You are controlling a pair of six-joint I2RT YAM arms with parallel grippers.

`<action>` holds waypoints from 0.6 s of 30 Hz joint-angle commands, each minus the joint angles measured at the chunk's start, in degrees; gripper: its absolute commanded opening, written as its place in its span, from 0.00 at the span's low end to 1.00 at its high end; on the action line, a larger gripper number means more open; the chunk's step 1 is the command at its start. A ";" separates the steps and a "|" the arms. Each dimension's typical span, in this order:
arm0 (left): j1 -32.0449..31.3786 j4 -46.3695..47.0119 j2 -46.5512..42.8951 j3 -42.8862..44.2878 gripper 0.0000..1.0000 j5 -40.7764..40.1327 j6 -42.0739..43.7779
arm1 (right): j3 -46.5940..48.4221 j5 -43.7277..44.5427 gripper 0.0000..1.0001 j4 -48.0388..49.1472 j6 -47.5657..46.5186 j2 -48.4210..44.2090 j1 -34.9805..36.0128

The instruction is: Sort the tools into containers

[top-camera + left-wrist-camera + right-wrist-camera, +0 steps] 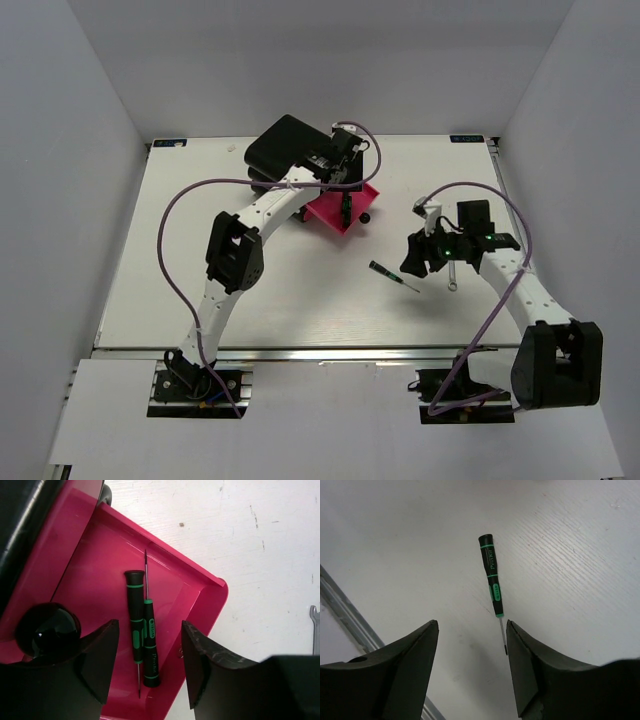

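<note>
Nearest us, the right claw (472, 626) hangs over the white tabletop (395, 540) with its jaws well apart and nothing between them. A thin black precision screwdriver (491, 577) with green bands lies flat on the tabletop just beyond the fingertips, its metal tip toward the claw. Seen from above, it sits at about 8 o'clock from that claw. The small silver wrench (451, 277) lies close by at about 4 o'clock.

Farther off, toward 11 o'clock, the left claw (150, 625) hovers above a pulled-out pink drawer (100, 545), its jaws parted and holding nothing. In that drawer we see a second precision screwdriver (135, 605) and a third precision screwdriver (151, 650) lying side by side, touching, and pointing opposite ways. The drawer's round black knob (367, 216) sits at its 4 o'clock side. Beyond, at 10 o'clock from the drawer, stands the rounded black casing (285, 145).
</note>
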 commanded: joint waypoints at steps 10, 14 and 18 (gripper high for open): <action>0.93 4.81 -25.88 -12.55 0.28 5.00 2.53 | 1.35 21.38 0.63 8.18 -1.05 12.94 14.32; 1.10 9.12 -42.49 -31.88 0.53 2.81 1.57 | 2.06 23.60 0.63 9.94 -2.02 16.45 14.50; 1.37 9.75 -59.88 -51.81 0.65 -1.23 -2.29 | 2.85 23.33 0.59 9.94 -2.63 19.27 15.46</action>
